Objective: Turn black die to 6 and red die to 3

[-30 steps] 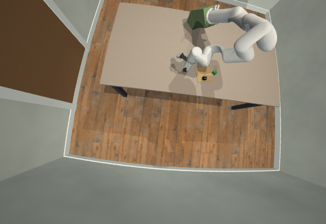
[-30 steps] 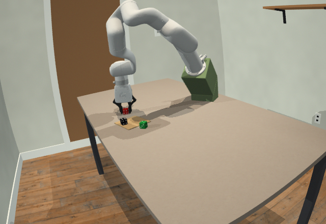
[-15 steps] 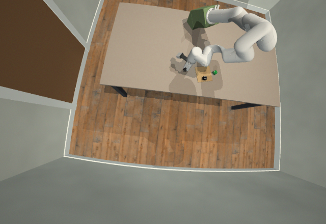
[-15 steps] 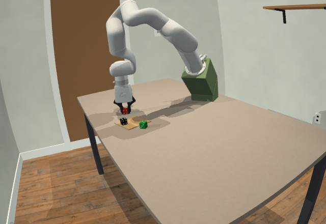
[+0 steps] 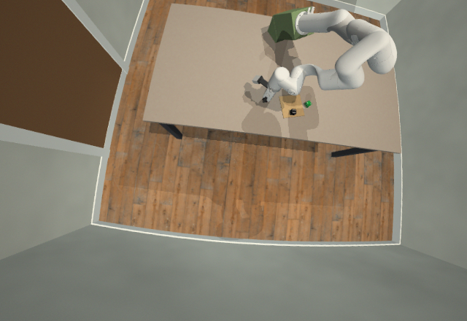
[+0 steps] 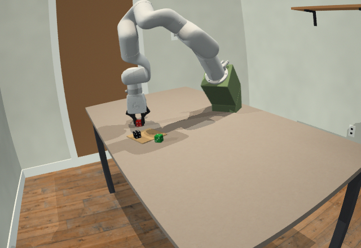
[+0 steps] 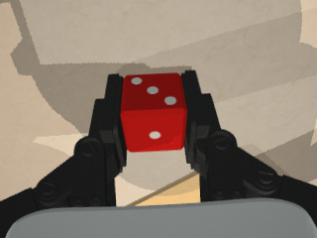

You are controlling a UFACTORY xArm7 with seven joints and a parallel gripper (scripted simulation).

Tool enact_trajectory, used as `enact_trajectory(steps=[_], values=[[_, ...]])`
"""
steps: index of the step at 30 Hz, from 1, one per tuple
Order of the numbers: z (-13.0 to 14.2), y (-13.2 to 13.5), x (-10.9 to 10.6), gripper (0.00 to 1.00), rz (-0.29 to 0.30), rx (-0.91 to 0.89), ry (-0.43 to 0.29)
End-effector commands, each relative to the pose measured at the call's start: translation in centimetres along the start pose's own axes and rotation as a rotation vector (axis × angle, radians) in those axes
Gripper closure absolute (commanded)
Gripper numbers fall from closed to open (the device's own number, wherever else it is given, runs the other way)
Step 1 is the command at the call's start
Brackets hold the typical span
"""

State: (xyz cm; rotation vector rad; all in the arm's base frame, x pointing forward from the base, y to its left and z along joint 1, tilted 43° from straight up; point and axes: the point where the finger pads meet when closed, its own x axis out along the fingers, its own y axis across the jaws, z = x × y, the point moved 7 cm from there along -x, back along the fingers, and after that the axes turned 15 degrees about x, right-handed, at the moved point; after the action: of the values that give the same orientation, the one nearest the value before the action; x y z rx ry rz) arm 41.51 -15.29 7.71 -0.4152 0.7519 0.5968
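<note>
My gripper (image 5: 264,100) (image 6: 139,123) (image 7: 153,92) is shut on the red die (image 6: 138,122) (image 7: 155,126), with a finger against each of two opposite sides. In the wrist view, the die's upper, darker face shows 3 and the brighter face below it shows 1. The red die is off the mat, low over or on the table; which is hard to tell. The black die (image 5: 292,111) (image 6: 136,134) sits on the tan mat (image 5: 285,113) (image 6: 144,140) (image 7: 183,191), near its outer edge. The green die (image 5: 308,103) (image 6: 158,138) stands on the table just beside the mat.
The beige table (image 5: 203,65) (image 6: 233,166) bears the mat and dice. The arm's green base (image 5: 284,27) (image 6: 223,93) stands at the table's back edge. The table's front edge runs not far beyond the black die. The arm's shadow falls over part of the mat.
</note>
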Motion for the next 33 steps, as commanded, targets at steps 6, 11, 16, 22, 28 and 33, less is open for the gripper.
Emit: enact_trajectory(steps=[6,11,16,22,28,33], values=[[0.0,-0.1,-0.1,0.73,-0.003,0.001,0.0],[0.0,-0.1,-0.1,0.73,-0.003,0.001,0.0],[0.0,-0.1,-0.1,0.73,-0.003,0.001,0.0],[0.0,-0.1,-0.3,0.73,-0.003,0.001,0.0],[0.0,-0.1,-3.3,0.73,-0.003,0.001,0.0],[0.0,-0.1,-7.0,0.73,-0.003,0.001,0.0]])
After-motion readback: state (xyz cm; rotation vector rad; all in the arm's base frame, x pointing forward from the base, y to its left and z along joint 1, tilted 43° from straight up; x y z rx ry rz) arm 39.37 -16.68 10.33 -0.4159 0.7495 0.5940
